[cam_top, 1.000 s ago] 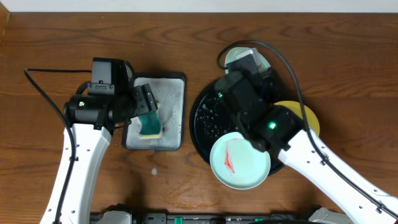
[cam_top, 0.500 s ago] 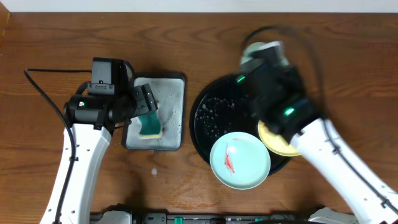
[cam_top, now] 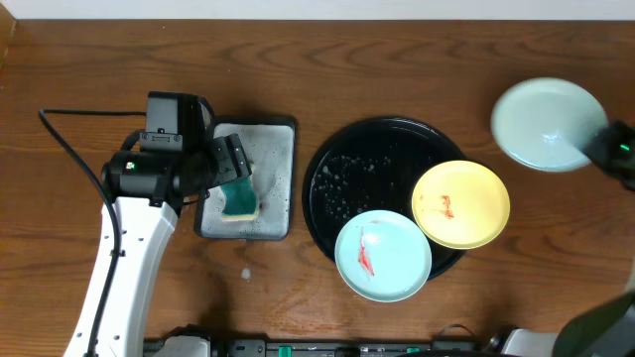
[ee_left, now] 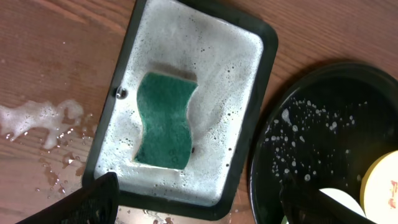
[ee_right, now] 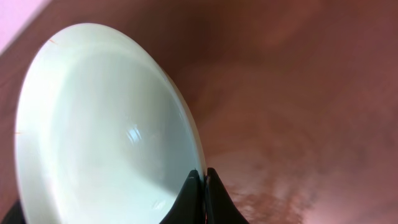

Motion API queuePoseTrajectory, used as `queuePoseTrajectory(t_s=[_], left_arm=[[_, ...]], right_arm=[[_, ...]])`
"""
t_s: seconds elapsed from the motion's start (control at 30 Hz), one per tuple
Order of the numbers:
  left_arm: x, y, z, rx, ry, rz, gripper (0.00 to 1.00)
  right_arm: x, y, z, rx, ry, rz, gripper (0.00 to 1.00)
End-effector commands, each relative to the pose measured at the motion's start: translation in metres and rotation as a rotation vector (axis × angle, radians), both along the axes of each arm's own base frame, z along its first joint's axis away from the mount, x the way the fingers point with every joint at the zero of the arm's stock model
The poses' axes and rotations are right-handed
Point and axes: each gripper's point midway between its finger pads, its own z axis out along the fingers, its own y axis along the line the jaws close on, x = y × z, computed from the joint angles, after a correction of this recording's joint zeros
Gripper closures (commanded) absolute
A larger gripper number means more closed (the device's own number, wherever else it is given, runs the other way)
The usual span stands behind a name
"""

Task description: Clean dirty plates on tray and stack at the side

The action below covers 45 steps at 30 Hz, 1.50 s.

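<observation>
The black tray (cam_top: 342,183) holds a pale yellow plate (cam_top: 460,204) on its right side. A mint-blue plate (cam_top: 383,255) with a red smear overlaps its front rim. A third pale mint plate (cam_top: 546,124) hangs over the bare table at the far right. My right gripper (cam_top: 607,147) is shut on its rim, and the wrist view shows the fingertips (ee_right: 200,173) pinching the plate (ee_right: 106,124) edge. My left gripper (cam_top: 236,171) hovers open above the teal sponge (cam_top: 239,199). Its fingers (ee_left: 93,199) straddle the near end of the soapy pan.
The sponge (ee_left: 165,121) lies in foam in a rectangular metal tray (ee_left: 261,81) left of the black tray (ee_left: 329,124). Foam and water spots mark the wood (ee_left: 37,118) beside it. Droplets speckle the black tray's left half.
My right arm swung from over the black tray out to the far right, carrying the mint plate with it and uncovering the yellow plate. The left arm stayed still.
</observation>
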Motion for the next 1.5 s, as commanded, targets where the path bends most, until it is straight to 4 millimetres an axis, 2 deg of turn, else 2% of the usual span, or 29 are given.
queuePoseTrajectory(t_s=[0.0, 0.13, 0.27, 0.37, 0.4, 0.43, 0.47, 0.53, 0.6, 0.7, 0.8, 0.87, 1.0, 1.2, 1.3, 1.47], left_arm=[[0.001, 0.001, 0.004, 0.003, -0.008, -0.007, 0.17], [0.001, 0.001, 0.004, 0.003, -0.008, -0.007, 0.17], [0.001, 0.001, 0.004, 0.003, -0.008, -0.007, 0.17], [0.001, 0.001, 0.004, 0.003, -0.008, -0.007, 0.17], [0.001, 0.001, 0.004, 0.003, -0.008, -0.007, 0.17], [0.001, 0.001, 0.004, 0.003, -0.008, -0.007, 0.17], [0.001, 0.001, 0.004, 0.003, -0.008, -0.007, 0.17], [0.001, 0.001, 0.004, 0.003, -0.008, -0.007, 0.17], [0.001, 0.001, 0.004, 0.003, -0.008, -0.007, 0.17], [0.001, 0.001, 0.004, 0.003, -0.008, -0.007, 0.17], [0.001, 0.001, 0.004, 0.003, -0.008, -0.007, 0.17], [0.001, 0.001, 0.004, 0.003, -0.008, -0.007, 0.17], [0.001, 0.001, 0.004, 0.003, -0.008, -0.007, 0.17], [0.001, 0.001, 0.004, 0.003, -0.008, -0.007, 0.17], [0.001, 0.001, 0.004, 0.003, -0.008, -0.007, 0.17], [0.001, 0.001, 0.004, 0.003, -0.008, -0.007, 0.17]], right_arm=[[-0.016, -0.030, -0.036, 0.153, 0.049, -0.145, 0.99], [-0.041, -0.056, -0.090, 0.254, 0.171, -0.246, 0.99], [-0.051, -0.061, -0.111, 0.272, 0.223, -0.227, 0.99], [-0.057, -0.065, -0.112, 0.237, 0.252, -0.223, 0.96], [-0.056, -0.065, -0.110, 0.231, 0.245, -0.210, 0.78], [-0.054, -0.063, -0.105, 0.235, 0.228, -0.199, 0.67], [-0.049, -0.058, -0.097, 0.248, 0.191, -0.172, 0.60], [-0.036, -0.046, -0.077, 0.263, 0.109, -0.099, 0.53], [-0.021, -0.025, -0.048, 0.278, 0.011, -0.006, 0.48], [-0.011, 0.019, -0.009, 0.270, -0.070, 0.158, 0.47], [-0.013, 0.075, 0.013, 0.239, -0.056, 0.330, 0.47], [-0.019, 0.115, 0.017, 0.224, -0.008, 0.446, 0.47], [-0.047, 0.185, -0.001, 0.188, 0.202, 0.641, 0.48], [-0.097, 0.253, -0.056, 0.148, 0.466, 0.770, 0.48], [-0.125, 0.276, -0.086, 0.153, 0.547, 0.814, 0.48], [-0.157, 0.291, -0.125, 0.162, 0.618, 0.802, 0.54]])
